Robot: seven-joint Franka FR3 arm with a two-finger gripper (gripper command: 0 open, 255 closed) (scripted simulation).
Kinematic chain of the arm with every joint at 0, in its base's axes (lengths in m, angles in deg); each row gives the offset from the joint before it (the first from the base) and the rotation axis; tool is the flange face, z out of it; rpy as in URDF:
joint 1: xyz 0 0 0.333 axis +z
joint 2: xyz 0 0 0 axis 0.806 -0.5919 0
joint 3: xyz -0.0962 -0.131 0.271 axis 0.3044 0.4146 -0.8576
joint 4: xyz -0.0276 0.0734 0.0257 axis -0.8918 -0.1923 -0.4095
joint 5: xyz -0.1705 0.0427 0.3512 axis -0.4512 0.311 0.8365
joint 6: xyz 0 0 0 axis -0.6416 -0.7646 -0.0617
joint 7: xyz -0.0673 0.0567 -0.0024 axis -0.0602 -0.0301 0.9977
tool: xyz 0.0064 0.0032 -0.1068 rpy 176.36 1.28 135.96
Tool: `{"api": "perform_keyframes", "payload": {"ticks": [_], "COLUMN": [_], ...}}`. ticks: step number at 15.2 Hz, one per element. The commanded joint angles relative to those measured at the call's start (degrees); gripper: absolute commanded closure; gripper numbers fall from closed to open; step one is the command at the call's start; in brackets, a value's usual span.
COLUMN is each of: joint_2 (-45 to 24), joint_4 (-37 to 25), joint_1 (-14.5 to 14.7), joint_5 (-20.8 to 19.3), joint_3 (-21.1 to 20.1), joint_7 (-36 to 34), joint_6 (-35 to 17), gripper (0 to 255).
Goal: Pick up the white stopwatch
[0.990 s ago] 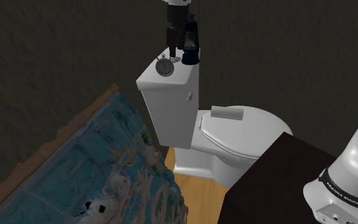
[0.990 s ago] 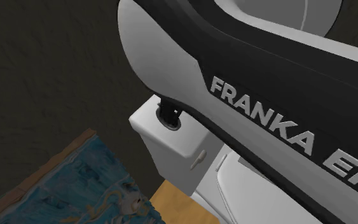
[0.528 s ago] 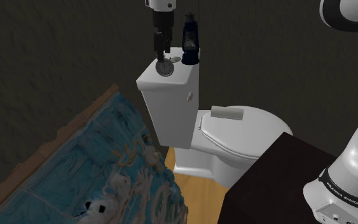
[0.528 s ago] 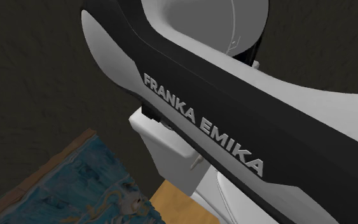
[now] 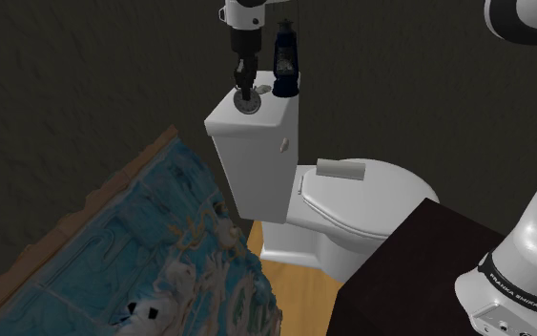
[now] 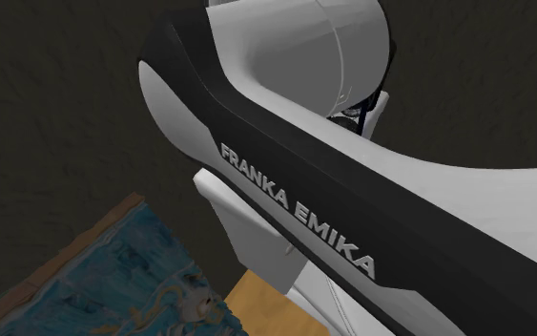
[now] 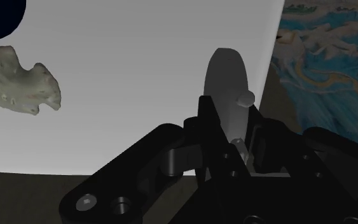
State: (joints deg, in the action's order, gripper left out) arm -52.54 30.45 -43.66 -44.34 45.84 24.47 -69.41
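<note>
The stopwatch [image 5: 248, 102], a round pale-grey disc with a dark face, lies on the white toilet tank lid [image 5: 223, 118]. My black gripper [image 5: 245, 92] points straight down onto it from above. In the wrist view the stopwatch [image 7: 225, 76] shows as a grey oval with a small knob, and my gripper [image 7: 233, 125] is shut on its near end, one finger [image 7: 208, 121] on each side. The watch still rests on the lid [image 7: 126, 63]. In the second exterior view the arm's link [image 6: 352, 239] hides the gripper and the watch.
A dark blue lantern [image 5: 286, 65] stands on the lid just beside my gripper. A pale lumpy object [image 7: 18, 83] lies farther along the lid. Below are the toilet seat [image 5: 371, 196] with a grey block [image 5: 340, 169], a blue patterned rug [image 5: 133, 258] and the dark stand [image 5: 419, 272].
The gripper has moved away from the lantern toward the shoulder view's left, come down onto the stopwatch, and its fingers have shut on it.
</note>
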Motion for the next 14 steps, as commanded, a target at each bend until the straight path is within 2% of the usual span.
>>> {"api": "perform_keyframes", "payload": {"ticks": [1, 7, 14], "joint_2": [0.03, -0.14, -1.77], "joint_4": [0.12, -0.16, -8.11], "joint_1": [0.01, 0.01, 0.34], "joint_5": [0.02, 0.01, -0.17], "joint_3": [-0.02, -0.01, -0.03], "joint_7": [-0.01, 0.02, 0.01], "joint_6": [-0.05, 0.07, 6.38], "gripper": [255, 255, 255]}}
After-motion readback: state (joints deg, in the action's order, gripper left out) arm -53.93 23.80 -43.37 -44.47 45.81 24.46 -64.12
